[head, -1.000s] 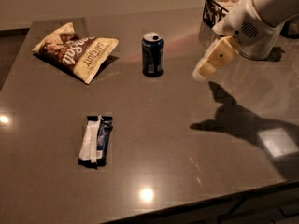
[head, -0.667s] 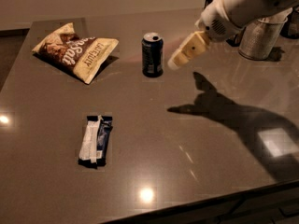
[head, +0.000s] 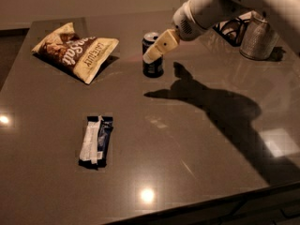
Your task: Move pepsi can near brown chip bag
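Note:
The pepsi can point(head: 153, 64), dark navy with a silver top rim, stands upright at the back middle of the dark table point(head: 197, 144). The brown chip bag point(head: 75, 51), crinkled brown and cream with white lettering, lies flat to the can's left, a short gap away. My gripper point(head: 152, 54) reaches in from the upper right on a white arm; its cream finger point(head: 161, 46) overlaps the can's upper right side.
A flat blue-and-white wrapped bar point(head: 96, 140) lies at the front left. A silver metal container point(head: 257, 40) and a dark patterned box point(head: 232, 28) stand at the back right. The table's front edge runs along the bottom right.
My arm has swung left from the back right corner, and the gripper has come from well right of the can to right at it. The can, bag and bar have not moved.

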You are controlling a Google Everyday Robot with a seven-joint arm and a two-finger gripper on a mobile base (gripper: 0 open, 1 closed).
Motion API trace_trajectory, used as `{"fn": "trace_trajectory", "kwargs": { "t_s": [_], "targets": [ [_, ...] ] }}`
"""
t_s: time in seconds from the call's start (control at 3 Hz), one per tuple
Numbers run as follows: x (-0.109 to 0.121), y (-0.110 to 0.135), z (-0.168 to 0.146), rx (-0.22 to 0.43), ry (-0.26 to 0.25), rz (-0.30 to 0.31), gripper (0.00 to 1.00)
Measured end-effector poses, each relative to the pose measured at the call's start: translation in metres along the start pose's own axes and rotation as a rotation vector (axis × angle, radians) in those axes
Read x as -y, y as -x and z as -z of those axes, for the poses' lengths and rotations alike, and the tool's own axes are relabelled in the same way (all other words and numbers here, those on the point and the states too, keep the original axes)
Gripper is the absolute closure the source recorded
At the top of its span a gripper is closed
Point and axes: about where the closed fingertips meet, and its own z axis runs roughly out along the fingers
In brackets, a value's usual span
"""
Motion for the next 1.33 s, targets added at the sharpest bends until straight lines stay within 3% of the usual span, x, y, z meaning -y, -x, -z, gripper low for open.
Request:
{"fn": "trace_trajectory", "kwargs": {
  "t_s": [0.67, 1.33],
  "targets": [
    [0.004, 0.014, -0.038, -0.002, 0.030, -0.028, 0.00],
    [0.001, 0.025, -0.047, -0.005, 0.047, -0.019, 0.41]
  ]
}}
